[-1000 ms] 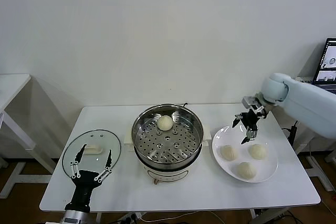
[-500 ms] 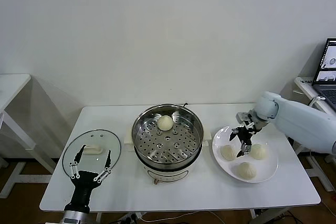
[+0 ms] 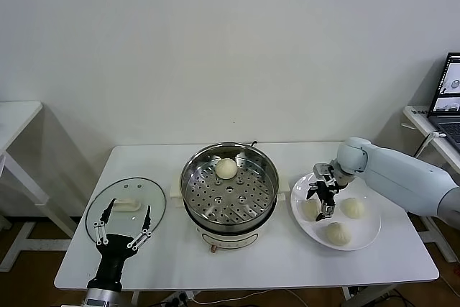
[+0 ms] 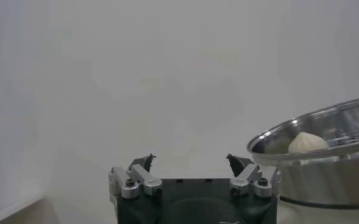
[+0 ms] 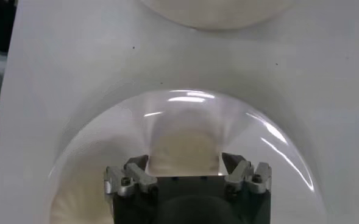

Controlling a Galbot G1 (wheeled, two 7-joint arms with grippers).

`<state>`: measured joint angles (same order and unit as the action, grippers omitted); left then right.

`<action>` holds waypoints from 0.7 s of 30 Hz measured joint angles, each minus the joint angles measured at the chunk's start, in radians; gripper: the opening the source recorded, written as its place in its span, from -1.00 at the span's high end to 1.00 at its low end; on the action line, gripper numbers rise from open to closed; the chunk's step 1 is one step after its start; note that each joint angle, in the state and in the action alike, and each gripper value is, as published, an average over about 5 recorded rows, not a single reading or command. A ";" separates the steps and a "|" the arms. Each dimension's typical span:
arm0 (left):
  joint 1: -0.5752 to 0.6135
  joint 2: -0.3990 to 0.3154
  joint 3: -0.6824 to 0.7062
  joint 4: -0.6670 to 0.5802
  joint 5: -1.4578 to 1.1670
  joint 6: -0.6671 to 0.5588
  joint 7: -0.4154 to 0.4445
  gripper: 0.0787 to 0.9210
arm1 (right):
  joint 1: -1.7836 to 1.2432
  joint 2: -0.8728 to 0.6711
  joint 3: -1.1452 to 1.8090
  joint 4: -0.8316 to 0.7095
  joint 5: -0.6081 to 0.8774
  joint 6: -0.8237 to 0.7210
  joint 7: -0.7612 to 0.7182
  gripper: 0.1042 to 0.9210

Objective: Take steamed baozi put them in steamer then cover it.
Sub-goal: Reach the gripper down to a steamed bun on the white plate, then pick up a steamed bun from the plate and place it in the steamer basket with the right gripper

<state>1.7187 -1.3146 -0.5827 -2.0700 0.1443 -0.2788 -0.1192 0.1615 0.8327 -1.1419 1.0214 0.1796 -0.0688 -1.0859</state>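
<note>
The right gripper reaches down over the round white plate, fingers spread around a smooth cream-white bun. One bun sits in the shiny steel steamer. The left gripper hovers released by the glass lid.

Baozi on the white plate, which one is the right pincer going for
The baozi nearest the steamer: the open right pincer straddles it. The other two on the plate lie farther from the steamer, untouched.
</note>
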 measured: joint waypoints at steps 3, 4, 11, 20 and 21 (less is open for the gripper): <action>0.000 0.000 -0.001 0.000 0.000 0.000 0.000 -0.77 | 0.005 -0.004 -0.004 0.008 -0.005 0.000 0.001 -0.48; 0.000 0.000 -0.001 0.000 0.000 0.000 0.000 -0.77 | 0.008 -0.006 -0.005 0.011 -0.006 0.001 0.001 -0.45; -0.002 0.001 -0.001 -0.002 0.000 0.000 0.000 -0.77 | 0.055 -0.024 -0.005 0.040 -0.023 0.009 -0.021 -0.30; -0.007 0.005 0.005 -0.008 0.000 0.003 -0.001 -0.77 | 0.249 0.002 -0.055 0.070 0.008 0.022 -0.121 -0.31; -0.008 0.005 0.006 -0.009 0.000 0.003 -0.001 -0.77 | 0.278 0.010 -0.067 0.076 0.020 0.021 -0.131 -0.31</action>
<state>1.7107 -1.3097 -0.5768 -2.0793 0.1439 -0.2754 -0.1204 0.4400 0.8431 -1.2091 1.0970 0.1999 -0.0478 -1.2166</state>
